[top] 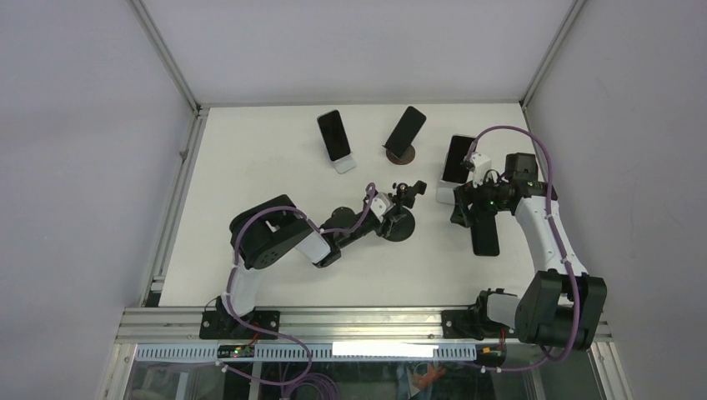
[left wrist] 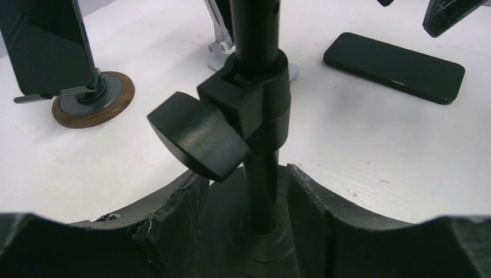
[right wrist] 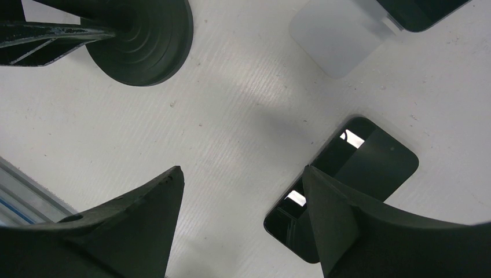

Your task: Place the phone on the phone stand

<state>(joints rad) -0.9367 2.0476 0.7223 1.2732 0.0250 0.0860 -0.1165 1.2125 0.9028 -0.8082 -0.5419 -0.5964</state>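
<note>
The left gripper [left wrist: 248, 176] is reaching low around the black phone stand [top: 400, 227]. Its fingers [left wrist: 173, 214] are standing apart, one on each side of the thin pole [left wrist: 262, 197], just above the round base. A little gap is showing beside the pole, so I think it is not squeezing yet. A fat black knob [left wrist: 197, 136] is sticking out higher up the pole. The stand is looking tall and skinny on top, so it may be tippy. Holding the pole down low, near the base, is looking like a good way to keep it from falling.

A bit more to the right, the phone [right wrist: 365, 162] is lying flat on the white table [top: 250, 167], well apart from the stand. Its dark glass is facing up and shining. It is looking thin, hard and stiff, so it is not going to bend. The glass is looking smooth, so it may be slippery, and it could crack if it is dropped. Because it is lying flat, there is no room under it. I think the best place to grab is across the two long side edges, near the middle, so it is not tipping.

The right gripper [right wrist: 242, 171] is hanging over the phone with its fingers spread wide and nothing between them. One finger is covering part of the phone's near end.
</note>
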